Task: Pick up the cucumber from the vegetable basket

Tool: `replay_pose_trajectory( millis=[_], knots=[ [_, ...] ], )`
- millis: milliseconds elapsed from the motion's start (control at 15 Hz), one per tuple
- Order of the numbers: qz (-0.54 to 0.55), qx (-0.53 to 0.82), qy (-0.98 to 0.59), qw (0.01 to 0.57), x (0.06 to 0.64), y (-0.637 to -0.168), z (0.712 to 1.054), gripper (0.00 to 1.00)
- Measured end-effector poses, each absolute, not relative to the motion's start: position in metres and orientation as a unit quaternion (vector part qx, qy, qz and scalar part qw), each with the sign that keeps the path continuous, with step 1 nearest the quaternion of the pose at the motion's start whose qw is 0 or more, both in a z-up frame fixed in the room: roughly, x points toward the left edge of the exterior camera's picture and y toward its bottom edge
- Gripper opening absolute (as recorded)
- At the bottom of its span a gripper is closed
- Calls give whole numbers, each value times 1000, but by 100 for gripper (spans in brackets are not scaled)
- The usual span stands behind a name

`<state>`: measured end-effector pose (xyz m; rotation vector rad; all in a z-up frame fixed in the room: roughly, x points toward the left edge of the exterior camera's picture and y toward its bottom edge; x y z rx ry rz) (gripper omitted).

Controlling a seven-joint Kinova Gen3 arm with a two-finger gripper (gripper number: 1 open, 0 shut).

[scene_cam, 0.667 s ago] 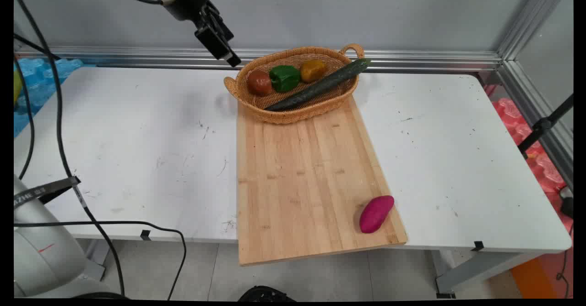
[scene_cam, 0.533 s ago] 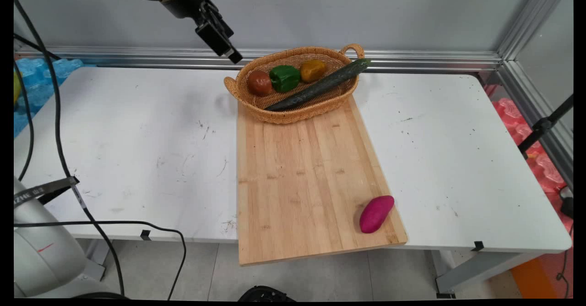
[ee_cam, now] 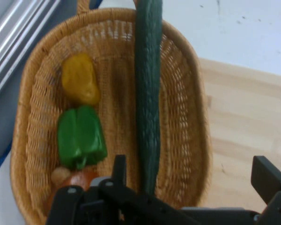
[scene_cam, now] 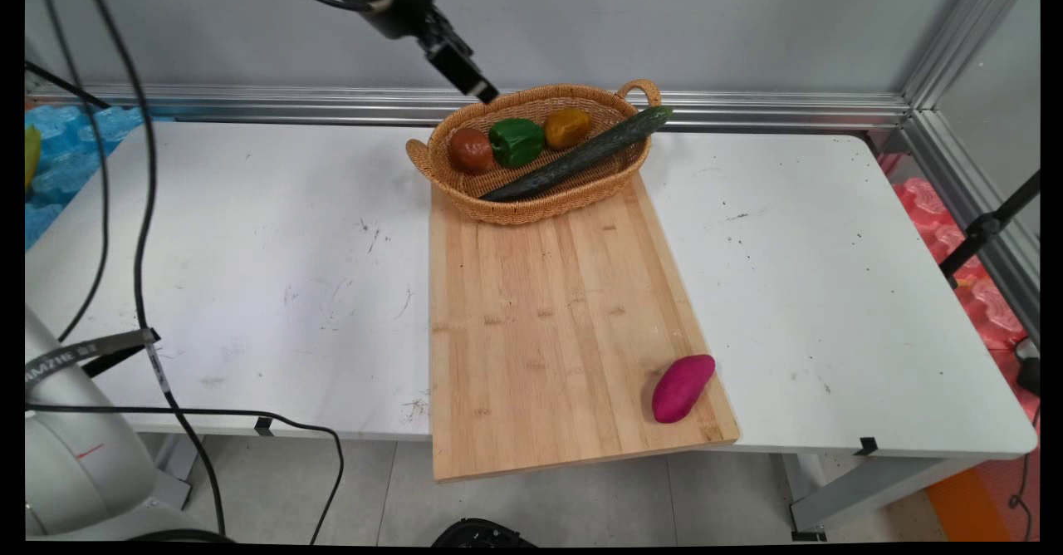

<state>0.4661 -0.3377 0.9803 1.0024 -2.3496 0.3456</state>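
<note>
My pincer hangs high over the far edge of the table, just above the far left rim of the basket, and it grips nothing: in the hand view my two fingers stand well apart, one low in the middle of the picture and the other at the right edge. The basket is an oval of woven tan wicker with a small loop handle at each end, and it sits on the far end of the cutting board, close to the table's far edge. Inside it four vegetables lie together. A long, dark green cucumber runs slantwise the length of the basket, its skin dull and faintly ridged, with one tip poking out over the rim by the right handle. Beside the cucumber, along the far wall of the basket, two peppers and a round, onion-like vegetable sit in a row: a yellow pepper nearest the right handle, a glossy green pepper with deep lobes in the middle, and the reddish-brown, onion-like vegetable toward the left handle. The board is pale wood with a visible grain, and its near end juts out past the table's near edge. Near the board's near right corner, well apart from the basket, lies a smooth magenta sweet potato.
</note>
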Motion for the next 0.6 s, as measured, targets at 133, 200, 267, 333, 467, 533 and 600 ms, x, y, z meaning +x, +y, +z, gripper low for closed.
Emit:
replay_pose_trajectory(
  millis=[133,200,267,333,467,533,600],
  knots=[
    [132,375,-874,279,457,-350,969,100],
    [133,377,-874,278,451,-358,961,100],
    [135,378,-873,277,445,-368,952,100],
    [137,379,-873,276,439,-376,944,100],
    [138,381,-872,273,429,-390,930,100],
    [139,382,-872,271,424,-397,922,100],
    [139,383,-873,268,418,-406,913,100]
  ],
)
